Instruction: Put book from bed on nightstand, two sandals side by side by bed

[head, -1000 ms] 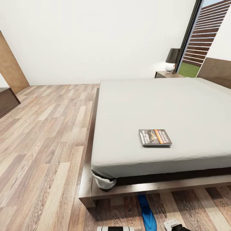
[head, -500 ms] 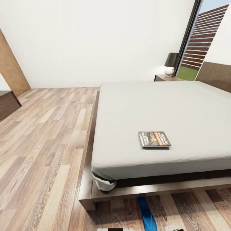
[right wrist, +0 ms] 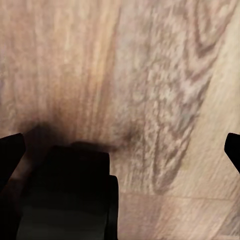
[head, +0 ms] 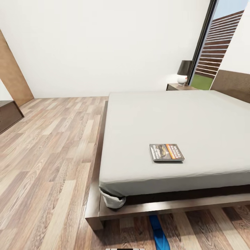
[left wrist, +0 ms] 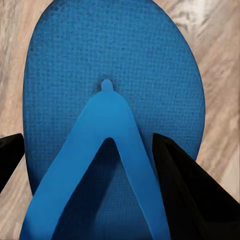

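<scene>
on my head camera the book (head: 167, 152) lies flat on the grey bed (head: 180, 125), near its long side edge. a blue sandal (head: 159, 233) lies on the wood floor (head: 48, 156), its far end under the frame. my left gripper (left wrist: 90, 160) hangs partly open over a sandal (left wrist: 112, 100), one finger (left wrist: 187, 182) at its left edge, the other over the sole beside the strap; i can't tell if they touch it. my right gripper (right wrist: 122, 145) is open over bare planks. the nightstand (head: 180, 86) sits beyond the bed.

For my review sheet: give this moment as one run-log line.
book: flat on bed | sandal: on floor, under partly open left gripper fingers | right gripper: open over bare floor
</scene>
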Tool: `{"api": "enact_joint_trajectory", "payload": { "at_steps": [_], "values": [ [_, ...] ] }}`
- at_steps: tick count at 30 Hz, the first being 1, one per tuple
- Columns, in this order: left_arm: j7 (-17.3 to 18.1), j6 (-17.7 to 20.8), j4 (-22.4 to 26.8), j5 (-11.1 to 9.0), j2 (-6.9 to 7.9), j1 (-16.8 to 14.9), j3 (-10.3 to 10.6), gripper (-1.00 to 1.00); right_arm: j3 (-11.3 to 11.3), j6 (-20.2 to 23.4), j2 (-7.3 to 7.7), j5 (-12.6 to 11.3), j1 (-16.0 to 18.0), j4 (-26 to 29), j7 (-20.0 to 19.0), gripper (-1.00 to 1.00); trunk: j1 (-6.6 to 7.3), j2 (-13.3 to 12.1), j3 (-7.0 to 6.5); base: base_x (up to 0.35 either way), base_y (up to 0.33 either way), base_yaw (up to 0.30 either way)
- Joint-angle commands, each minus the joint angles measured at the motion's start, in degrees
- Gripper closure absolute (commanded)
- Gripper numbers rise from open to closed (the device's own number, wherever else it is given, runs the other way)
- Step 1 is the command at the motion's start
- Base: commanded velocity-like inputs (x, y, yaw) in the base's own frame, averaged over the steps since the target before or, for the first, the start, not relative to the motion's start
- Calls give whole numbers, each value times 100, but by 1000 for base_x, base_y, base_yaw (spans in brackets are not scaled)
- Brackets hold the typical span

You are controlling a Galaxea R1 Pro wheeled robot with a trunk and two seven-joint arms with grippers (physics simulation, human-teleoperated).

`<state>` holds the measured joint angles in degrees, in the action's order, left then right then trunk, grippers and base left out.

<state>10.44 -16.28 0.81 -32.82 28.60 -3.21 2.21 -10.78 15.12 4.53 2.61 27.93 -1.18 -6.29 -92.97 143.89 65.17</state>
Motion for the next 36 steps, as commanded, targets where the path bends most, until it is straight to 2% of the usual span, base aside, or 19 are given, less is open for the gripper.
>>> {"api": "enact_joint_trajectory", "payload": {
  "at_steps": [1,36],
  "values": [
    [40,-16,-10,-49,0,-4,24,100,-29,9,2,28,5,-6,-27,-100,1,2,4,0,0,0],
    [32,-24,-10,-49,-4,-4,25,100,-37,0,-5,29,2,-5,-4,-100,1,2,4,0,0,0]
  ]
}}
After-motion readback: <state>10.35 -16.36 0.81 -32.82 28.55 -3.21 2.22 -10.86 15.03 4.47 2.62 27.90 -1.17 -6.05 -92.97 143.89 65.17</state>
